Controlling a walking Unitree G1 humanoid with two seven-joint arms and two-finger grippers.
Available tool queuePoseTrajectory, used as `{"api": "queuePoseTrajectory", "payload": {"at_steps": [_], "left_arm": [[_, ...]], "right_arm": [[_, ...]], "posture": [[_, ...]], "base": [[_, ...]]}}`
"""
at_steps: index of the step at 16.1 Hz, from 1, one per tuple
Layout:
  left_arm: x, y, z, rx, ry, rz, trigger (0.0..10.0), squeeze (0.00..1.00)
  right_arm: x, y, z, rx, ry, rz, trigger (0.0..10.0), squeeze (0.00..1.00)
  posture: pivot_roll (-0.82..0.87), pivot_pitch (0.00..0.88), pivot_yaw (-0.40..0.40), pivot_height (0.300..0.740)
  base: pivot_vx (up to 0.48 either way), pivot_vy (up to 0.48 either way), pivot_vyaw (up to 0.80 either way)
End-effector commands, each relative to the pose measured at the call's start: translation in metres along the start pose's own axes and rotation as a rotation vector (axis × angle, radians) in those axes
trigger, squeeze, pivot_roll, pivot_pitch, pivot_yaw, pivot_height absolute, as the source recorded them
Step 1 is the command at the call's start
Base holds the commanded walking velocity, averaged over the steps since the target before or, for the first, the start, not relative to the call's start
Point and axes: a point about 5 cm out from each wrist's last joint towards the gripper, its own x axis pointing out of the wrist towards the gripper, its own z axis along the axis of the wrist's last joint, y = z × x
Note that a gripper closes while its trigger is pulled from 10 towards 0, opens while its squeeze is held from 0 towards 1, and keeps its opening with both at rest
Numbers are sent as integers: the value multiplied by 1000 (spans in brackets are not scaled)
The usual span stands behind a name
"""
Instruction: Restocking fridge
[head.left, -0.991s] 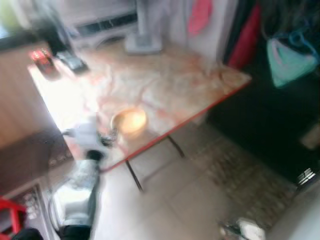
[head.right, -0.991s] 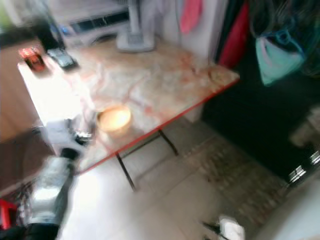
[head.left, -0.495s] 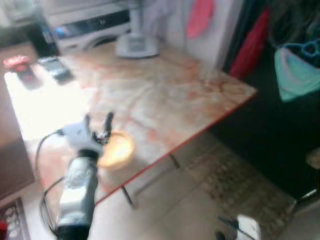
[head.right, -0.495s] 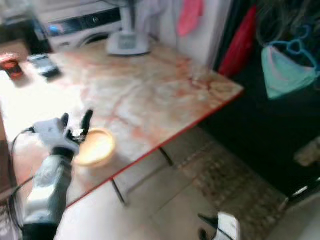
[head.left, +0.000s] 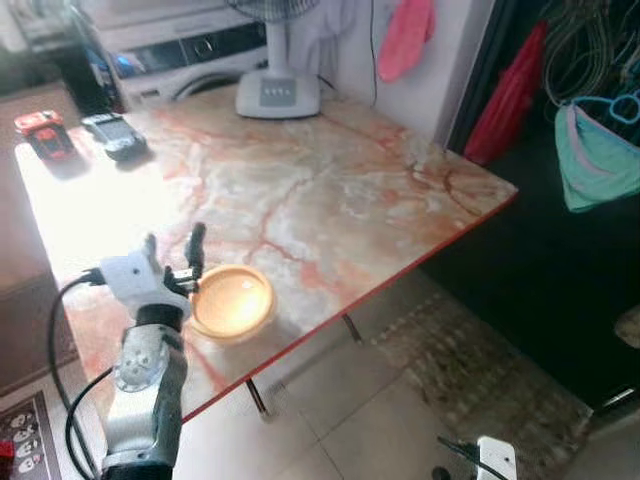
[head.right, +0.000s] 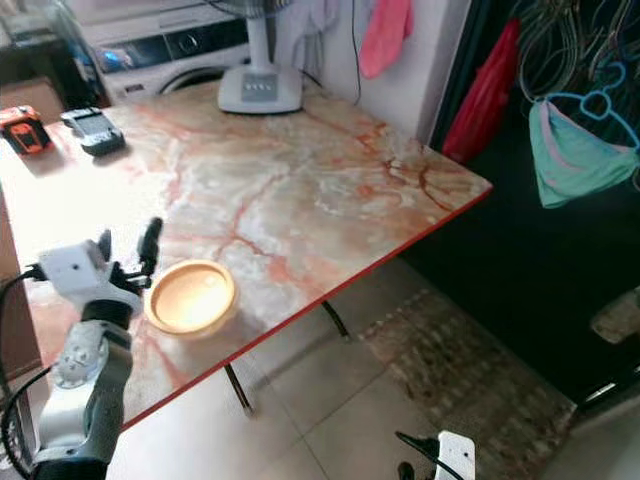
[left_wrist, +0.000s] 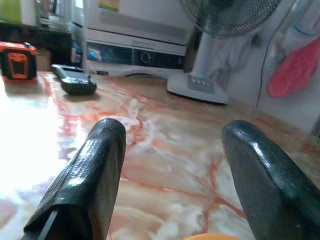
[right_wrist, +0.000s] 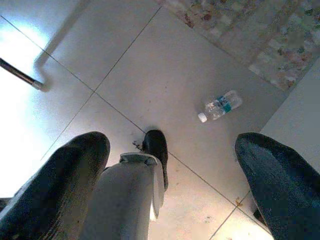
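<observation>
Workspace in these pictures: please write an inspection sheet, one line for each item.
Surface: marble-pattern folding table with a red edge, on a tiled floor.
Job's things: round yellow bowl near the table's front edge; plastic bottle lying on the floor.
Clutter: fan base, black handset and orange-and-black boxy tool at the far side.
Grippers: left gripper open, beside the bowl, not touching it; right gripper open, hanging over the floor.
Cables: black cable looping along the left arm.
Surroundings: washing machine, pink cloth, teal garment on a hanger.
</observation>
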Motion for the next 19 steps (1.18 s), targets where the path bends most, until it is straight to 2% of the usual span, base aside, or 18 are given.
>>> {"api": "queuePoseTrajectory", "payload": {"at_steps": [1, 2, 3, 4, 5, 6, 8, 9, 10, 13, 19], "left_arm": [[-7, 19, -8, -35, 64, 80, 10000, 0], [-10, 29, -11, -50, 85, 110, 10000, 0], [-13, 40, -16, -101, 122, 119, 10000, 27], [-14, 49, -18, -199, 145, 128, 10000, 1000], [-14, 49, -19, -239, 158, 116, 10000, 1000], [-12, 51, -20, -276, 186, 59, 10000, 1000], [-12, 35, -26, -374, 267, -109, 10000, 1000], [-14, 29, -27, -372, 288, -159, 10000, 1000], [-16, 20, -32, -368, 330, -226, 10000, 0], [-19, 18, -38, -372, 350, -214, 10000, 0], [-24, 32, -27, -416, 282, -137, 10000, 0]], "right_arm": [[-1, -4, -2, -1, 10, -13, 10000, 0], [-1, -4, -2, -2, 10, -12, 10000, 0], [-1, -4, -2, -3, 12, -12, 10000, 0], [-1, -4, -2, -7, 14, -11, 10000, 0], [-1, -4, -2, -9, 15, -11, 10000, 0], [-1, -5, -1, -10, 14, -12, 10000, 0], [-1, -5, -1, -19, 14, -10, 10000, 0], [-1, -5, 0, -21, 14, -9, 10000, 0], [-1, -6, 0, -16, 11, -11, 10000, 0], [-1, -7, -1, -17, 12, -12, 10000, 0], [-1, -6, -2, -20, 12, -12, 10000, 0]], "posture": [[131, 60, -4, 740], [132, 60, -4, 740], [139, 62, -6, 740], [143, 65, -9, 740], [143, 65, -9, 740], [141, 66, -13, 740], [138, 64, -15, 740], [133, 66, -14, 740], [127, 63, -15, 740], [123, 59, -16, 740], [125, 44, -7, 740]], "base": [[0, 0, 0], [0, 0, 0], [0, 0, 0], [0, 0, 0], [0, 0, 0], [0, 0, 0], [0, 0, 0], [0, 0, 0], [0, 0, 0], [0, 0, 0], [0, 0, 0]]}}
